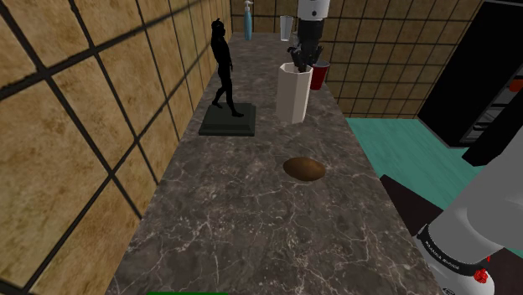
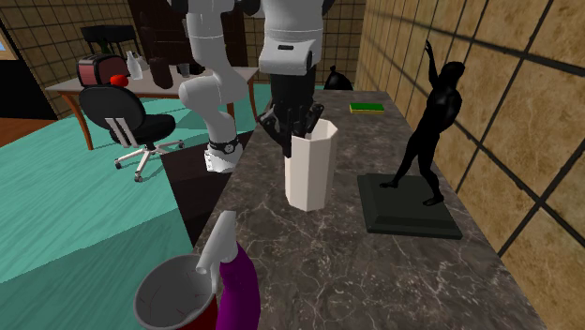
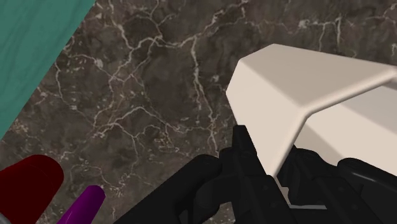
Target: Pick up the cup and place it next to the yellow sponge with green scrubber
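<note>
Gripper: all-black, pointing down at the rim of the white cup. In the wrist view the cup's wall runs between the two fingers, one against its outer face and the other on the inner side, so the fingers are clamped on the wall.

Counter: long, dark marble with pale veins. It runs beside a wall of tan tiles with dark joints, and teal floor lies along its other edge.

Arm: white with dark joints, bending over the counter above the cup.

Statue: a black standing figure with one arm raised, on a dark flat base. It stands near the cup, between the cup and the tiled wall.

Cup: tall, white and faceted, upright near the middle of the counter. Whether its base rests on the marble or is just clear of it cannot be told.

Office chair: black, standing on the teal floor.

Red cup: just beside the white cup, with a purple bottle-like object next to it.

Brown oval object: lying on the marble, well apart from the cup.

Sponge: yellow with a green top, flat on the counter beyond the cup in the second exterior view and apart from it
</note>
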{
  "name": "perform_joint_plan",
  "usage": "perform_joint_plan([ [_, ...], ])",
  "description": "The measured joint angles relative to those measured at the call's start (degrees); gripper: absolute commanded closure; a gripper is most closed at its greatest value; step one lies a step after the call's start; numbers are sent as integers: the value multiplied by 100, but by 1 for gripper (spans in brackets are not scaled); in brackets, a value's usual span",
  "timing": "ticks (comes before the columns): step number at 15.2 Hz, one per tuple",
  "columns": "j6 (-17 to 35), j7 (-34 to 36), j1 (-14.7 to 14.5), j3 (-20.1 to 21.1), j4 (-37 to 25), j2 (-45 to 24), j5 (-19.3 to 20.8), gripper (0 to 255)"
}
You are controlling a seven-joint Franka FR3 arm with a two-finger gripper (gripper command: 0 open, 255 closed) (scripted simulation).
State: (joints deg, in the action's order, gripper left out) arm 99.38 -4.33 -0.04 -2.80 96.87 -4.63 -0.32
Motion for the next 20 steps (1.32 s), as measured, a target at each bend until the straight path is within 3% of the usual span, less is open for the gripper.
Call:
perform_joint_plan([
  [14,-1111,4,3,-1,-1255,-143,-7,255],
  [20,-1384,543,-290,250,-1030,356,0,255],
])
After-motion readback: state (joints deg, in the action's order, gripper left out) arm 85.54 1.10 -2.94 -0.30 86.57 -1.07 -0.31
